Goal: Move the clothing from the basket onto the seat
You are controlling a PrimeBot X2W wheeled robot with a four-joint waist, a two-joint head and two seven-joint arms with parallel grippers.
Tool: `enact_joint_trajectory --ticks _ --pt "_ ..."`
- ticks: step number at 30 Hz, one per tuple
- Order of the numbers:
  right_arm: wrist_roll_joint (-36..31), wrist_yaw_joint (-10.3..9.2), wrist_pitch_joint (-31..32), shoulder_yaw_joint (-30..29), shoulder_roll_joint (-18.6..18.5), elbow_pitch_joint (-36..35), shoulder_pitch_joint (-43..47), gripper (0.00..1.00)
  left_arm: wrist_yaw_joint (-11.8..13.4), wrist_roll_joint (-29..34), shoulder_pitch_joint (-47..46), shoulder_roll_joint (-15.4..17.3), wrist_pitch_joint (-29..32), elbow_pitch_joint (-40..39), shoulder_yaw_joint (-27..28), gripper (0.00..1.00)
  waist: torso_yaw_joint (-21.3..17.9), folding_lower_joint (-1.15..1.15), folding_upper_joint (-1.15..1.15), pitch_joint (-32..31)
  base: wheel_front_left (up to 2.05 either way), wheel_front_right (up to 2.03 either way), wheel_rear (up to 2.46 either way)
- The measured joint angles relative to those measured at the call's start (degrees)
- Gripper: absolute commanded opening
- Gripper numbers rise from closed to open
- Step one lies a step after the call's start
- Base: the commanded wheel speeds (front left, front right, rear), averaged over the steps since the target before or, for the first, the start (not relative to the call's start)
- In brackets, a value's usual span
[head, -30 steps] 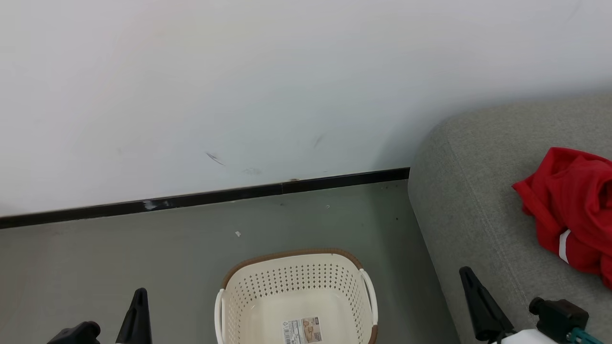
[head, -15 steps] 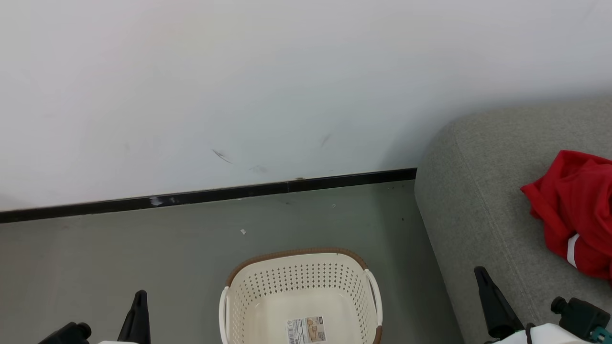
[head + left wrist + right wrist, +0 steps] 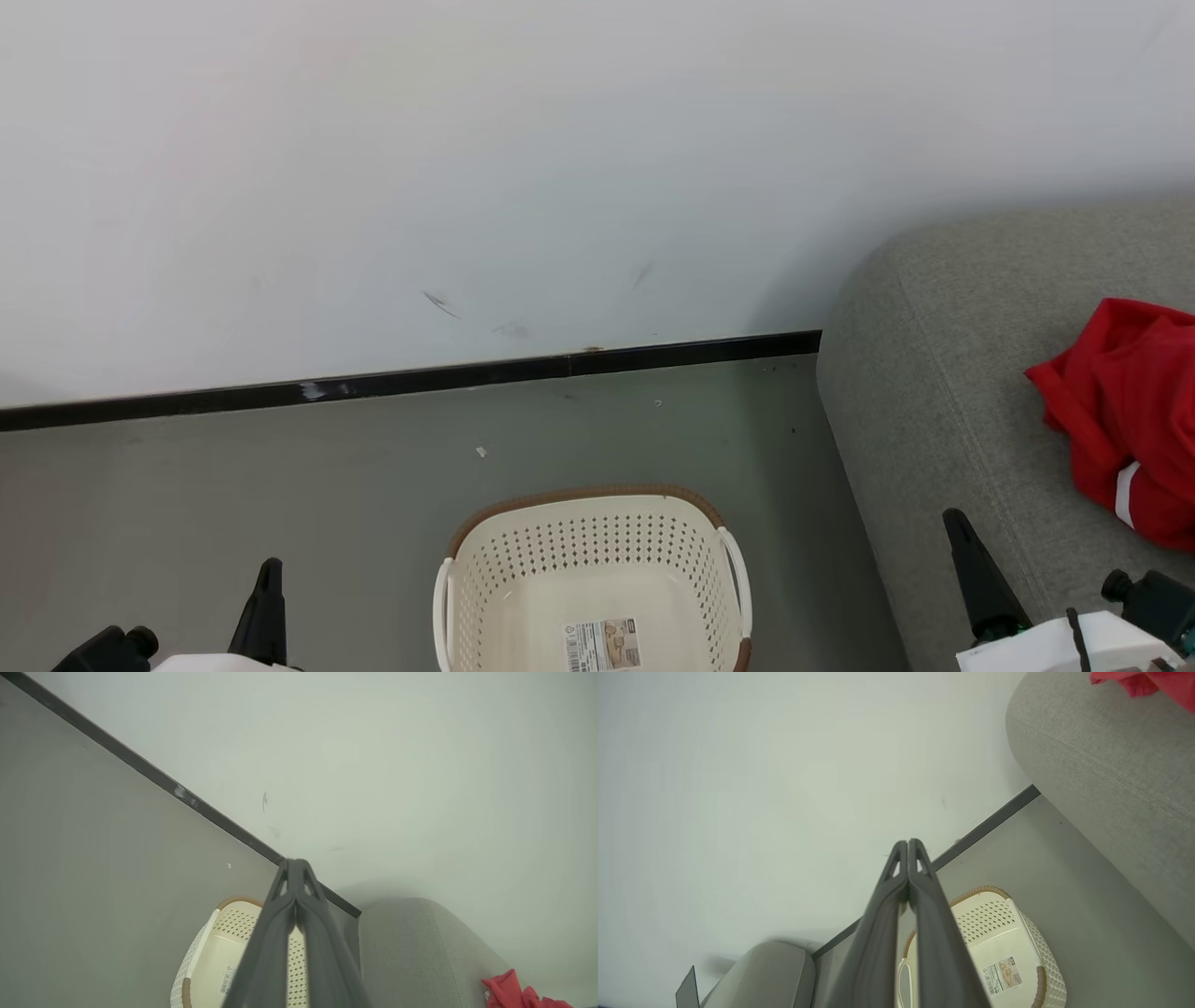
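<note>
The red clothing (image 3: 1125,420) with a white stripe lies bunched on the grey seat (image 3: 934,392) at the right edge. The left wrist view catches the clothing (image 3: 518,994) at its lower right, and the right wrist view has the clothing (image 3: 1148,683) at its top right. The cream basket (image 3: 588,579) stands on the floor at bottom centre, with only its label sticker (image 3: 602,644) inside. My left gripper (image 3: 269,574) hangs shut left of the basket; its fingertips (image 3: 295,865) press together. My right gripper (image 3: 954,521) is shut over the seat's left part, fingertips (image 3: 908,845) touching.
A white wall (image 3: 467,168) with a black skirting strip (image 3: 411,381) runs behind the basket. Grey-green floor (image 3: 187,504) spreads to the left. In the right wrist view another grey rounded cushion (image 3: 770,970) sits low at the left.
The whole head view has shifted, so basket, seat and clothing sit a little further right in it. The grippers' tips have kept about the same height, still shut.
</note>
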Motion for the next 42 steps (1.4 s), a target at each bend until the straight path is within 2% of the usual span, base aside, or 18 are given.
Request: enact_joint_trajectory --ticks 15,42 --pt "13.03 0.0 2.31 -0.35 -1.22 2.11 -2.31 0.0 -2.03 -8.7 -1.3 -0.88 2.56 0.96 2.11 0.0 0.65 -0.32 0.0 0.39 0.0 0.0 0.0" --pt "37.6 0.0 5.88 -0.92 -3.3 5.48 -6.02 0.0 -6.42 -25.73 -3.72 -2.3 8.05 2.58 6.11 0.0 1.91 -0.38 0.0 0.77 0.0 0.0 0.0"
